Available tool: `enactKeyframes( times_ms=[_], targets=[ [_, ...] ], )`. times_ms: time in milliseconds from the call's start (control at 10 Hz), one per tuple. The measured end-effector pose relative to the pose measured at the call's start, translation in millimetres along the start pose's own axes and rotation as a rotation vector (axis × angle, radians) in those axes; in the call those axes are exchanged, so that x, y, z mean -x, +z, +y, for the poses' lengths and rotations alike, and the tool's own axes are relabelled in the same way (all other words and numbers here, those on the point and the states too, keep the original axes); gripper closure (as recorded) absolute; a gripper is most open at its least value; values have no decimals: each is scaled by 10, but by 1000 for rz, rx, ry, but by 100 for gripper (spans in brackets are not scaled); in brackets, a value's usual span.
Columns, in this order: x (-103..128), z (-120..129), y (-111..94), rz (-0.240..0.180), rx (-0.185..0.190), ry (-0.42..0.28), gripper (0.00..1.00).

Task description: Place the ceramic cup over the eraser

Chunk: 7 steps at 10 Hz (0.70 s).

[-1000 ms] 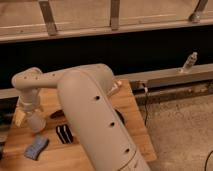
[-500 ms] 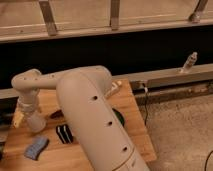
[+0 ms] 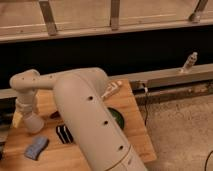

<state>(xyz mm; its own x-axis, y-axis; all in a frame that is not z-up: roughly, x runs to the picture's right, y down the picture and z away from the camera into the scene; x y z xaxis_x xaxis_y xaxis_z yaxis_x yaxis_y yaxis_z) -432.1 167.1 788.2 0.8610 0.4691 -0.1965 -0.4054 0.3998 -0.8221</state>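
Note:
My gripper [image 3: 29, 116] hangs at the left end of the wooden table [image 3: 135, 142], below the arm's bent wrist. It is closing on the ceramic cup [image 3: 33, 124], a small white tapered shape at its tip, low over the table. The eraser [image 3: 64, 134], a black block with white stripes, lies on the table just right of the cup, apart from it. My large white arm [image 3: 95, 125] crosses the middle of the view and hides part of the table.
A blue-grey wavy pad [image 3: 36, 147] lies in front of the cup. A dark red piece [image 3: 54, 116] lies behind the eraser. A green bowl [image 3: 119, 119] shows partly behind the arm. A small bottle [image 3: 190, 62] stands on the far ledge.
The gripper has shifted slightly to the left; the objects on the table have not moved.

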Motion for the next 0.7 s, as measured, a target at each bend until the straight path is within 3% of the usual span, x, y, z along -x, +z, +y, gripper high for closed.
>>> enactKeyframes(
  times_ms=[500, 700],
  targets=[
    [-40, -4, -46, 8, -9, 0, 94],
    [-33, 6, -157, 3, -26, -6, 100]
  ],
)
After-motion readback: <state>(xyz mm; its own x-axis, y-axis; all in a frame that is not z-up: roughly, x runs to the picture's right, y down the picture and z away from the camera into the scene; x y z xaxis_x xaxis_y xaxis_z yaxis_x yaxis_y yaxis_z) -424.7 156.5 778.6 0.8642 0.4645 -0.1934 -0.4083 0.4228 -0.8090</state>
